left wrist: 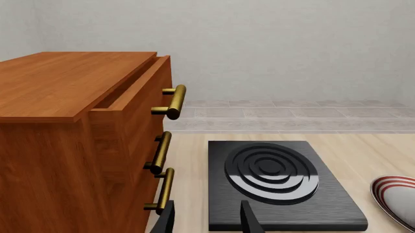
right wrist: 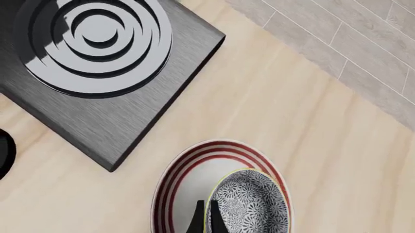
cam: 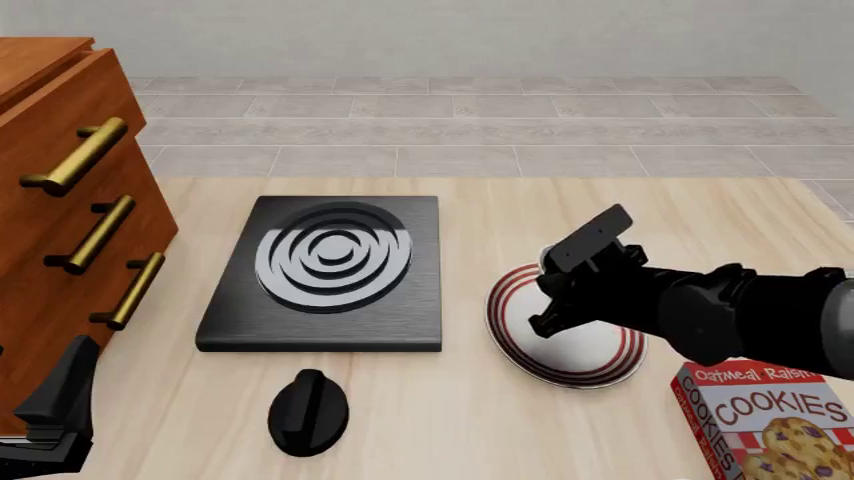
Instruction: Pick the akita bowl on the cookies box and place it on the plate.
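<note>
Lowest in the front view, the left gripper (cam: 54, 420) is sitting at about 8 o'clock on the table (cam: 534, 210), close to the wooden drawer cabinet (cam: 60, 190). Its wrist view is showing two dark fingers (left wrist: 250, 218) standing apart with nothing between them, pointing toward the black stove (cam: 327, 275) and the cabinet's brass handles (left wrist: 170, 102); the top drawer is standing slightly pulled out.

Just beside it at 6 o'clock, a black knob (cam: 308, 410) is lying on the wood, near the stove's front edge.

At 4 o'clock the cookies box (cam: 767, 420) is lying flat, partly cut off by the frame edge, with nothing showing on its visible top.

Right arm is reaching in from 3 o'clock, with the right gripper (cam: 554, 305) hanging over the plate (cam: 507, 300), which is sitting just right of the stove. In the right wrist view the fingers (right wrist: 198, 221) are pressed nearly together, pinching the rim of the akita bowl (right wrist: 250, 204). The bowl is upright, speckled inside facing up, off-centre over the plate and overlapping the red rings on one side; whether it is touching the plate I cannot tell.
</note>
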